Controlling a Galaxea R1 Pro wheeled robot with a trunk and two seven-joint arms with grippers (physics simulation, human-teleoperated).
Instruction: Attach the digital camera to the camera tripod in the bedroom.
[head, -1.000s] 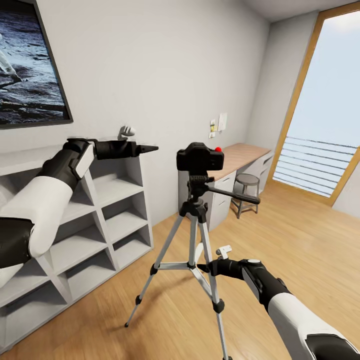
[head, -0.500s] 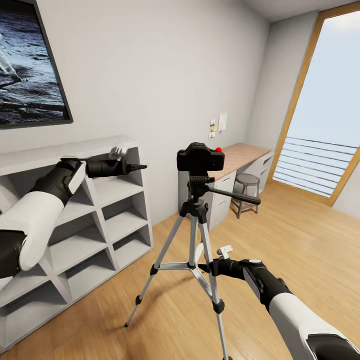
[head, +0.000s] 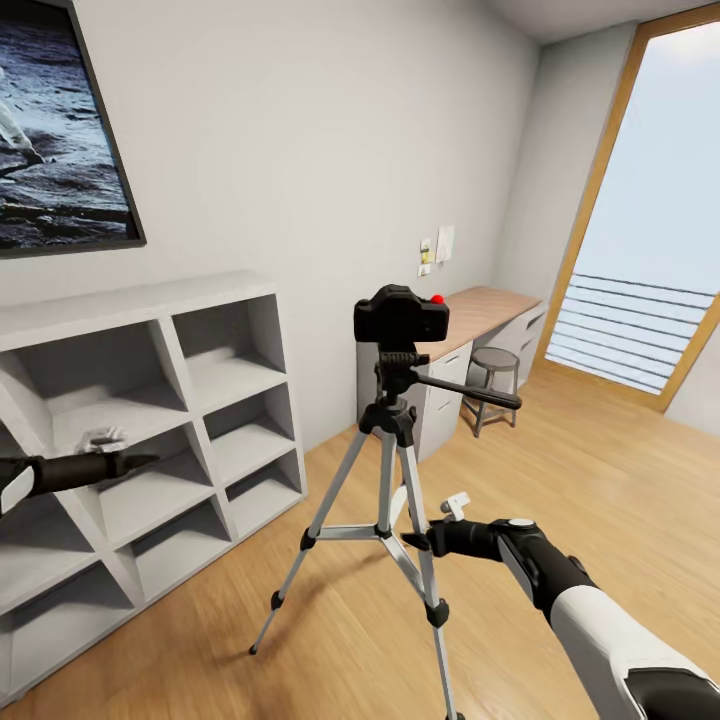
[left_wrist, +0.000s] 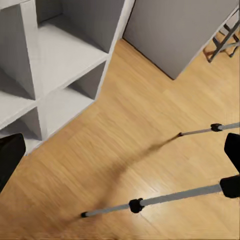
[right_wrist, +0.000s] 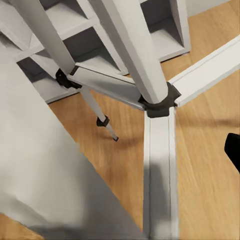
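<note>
The black digital camera (head: 400, 315) sits upright on the head of the camera tripod (head: 385, 470), which stands on the bedroom's wood floor with its silver legs spread. Its long black handle (head: 470, 390) points right. My left gripper (head: 135, 462) hangs low at the left in front of the shelf, far from the tripod. In the left wrist view its fingers (left_wrist: 10, 155) stand wide apart over the floor and the tripod legs (left_wrist: 165, 197). My right gripper (head: 415, 540) is right beside a tripod leg at brace height. One of its fingers (right_wrist: 234, 150) shows next to the centre brace (right_wrist: 159, 102).
A white cube shelf (head: 200, 400) lines the left wall under a framed picture (head: 60, 130). Behind the tripod are a wooden desk (head: 485, 305) and a round stool (head: 493, 365). A tall wood-framed window (head: 650, 230) is at the right, with open plank floor (head: 600, 480) before it.
My left arm has dropped from the shelf's top down to the lower left and drawn back. The right arm, camera and tripod have barely moved.
</note>
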